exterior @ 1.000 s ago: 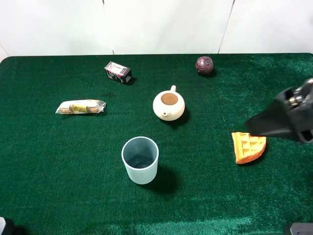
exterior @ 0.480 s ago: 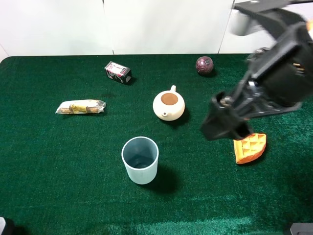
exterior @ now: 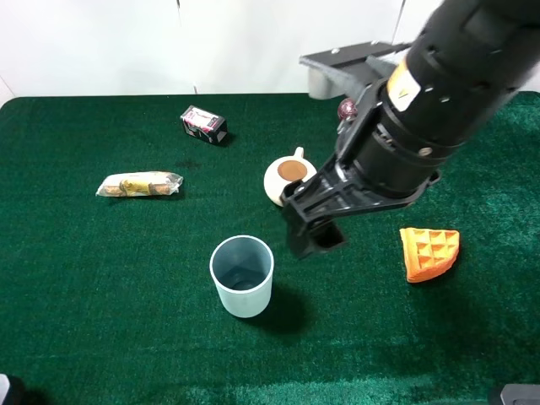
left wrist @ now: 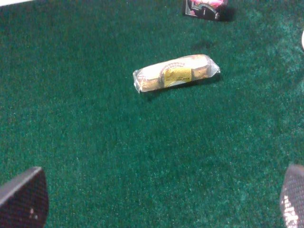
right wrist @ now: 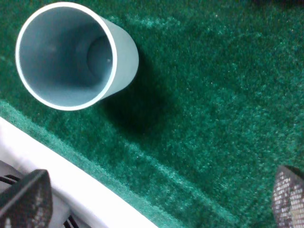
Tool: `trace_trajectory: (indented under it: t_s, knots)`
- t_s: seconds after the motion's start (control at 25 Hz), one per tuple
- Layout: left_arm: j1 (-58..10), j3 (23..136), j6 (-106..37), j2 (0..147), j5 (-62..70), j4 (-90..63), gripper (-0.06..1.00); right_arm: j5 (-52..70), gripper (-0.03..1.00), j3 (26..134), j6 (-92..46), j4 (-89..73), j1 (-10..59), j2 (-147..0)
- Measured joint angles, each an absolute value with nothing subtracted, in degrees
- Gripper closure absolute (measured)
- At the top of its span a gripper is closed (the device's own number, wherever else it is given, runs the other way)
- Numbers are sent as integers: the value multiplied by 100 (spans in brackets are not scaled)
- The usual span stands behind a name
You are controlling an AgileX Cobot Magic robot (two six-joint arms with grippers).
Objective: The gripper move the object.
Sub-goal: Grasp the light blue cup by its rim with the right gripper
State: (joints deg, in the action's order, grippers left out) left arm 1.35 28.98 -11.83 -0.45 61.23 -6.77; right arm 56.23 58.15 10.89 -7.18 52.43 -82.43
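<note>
the pale blue cup stands upright and empty on the green mat, on the camera side of the cream teapot and a little toward the left arm's side of it, clearly apart from it, open mouth up and casting a shadow away from the left arm's side. the right gripper, at the tip of a bulky black arm that reaches in over the mat, hangs between the teapot and the cup, on the camera side of the teapot, close to the cup's rim but not touching it; its arm hides part of the teapot's near, right-hand edge. in the right wrist view its two fingertips sit far apart with only mat between them, so the pincer is wide and holds nothing, and the cup lies off to one side of the gap. the left gripper is wide too and empty, looking over a wrapped snack packet that lies well to the left-arm side of the teapot. a small dark box sits beyond the packet, farther back than the teapot. a dark red ball shows behind the teapot, partly covered by the arm, and an orange waffle wedge lies well to the teapot's right-arm side
</note>
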Motion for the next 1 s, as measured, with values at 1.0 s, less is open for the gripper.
trace_trajectory:
  t_s: [1.0]
  knots:
    - [135, 2898, -1183, -45, 6123, -677, -5, 4351, 28, 5835, 1376, -1285, 5243, -9382]
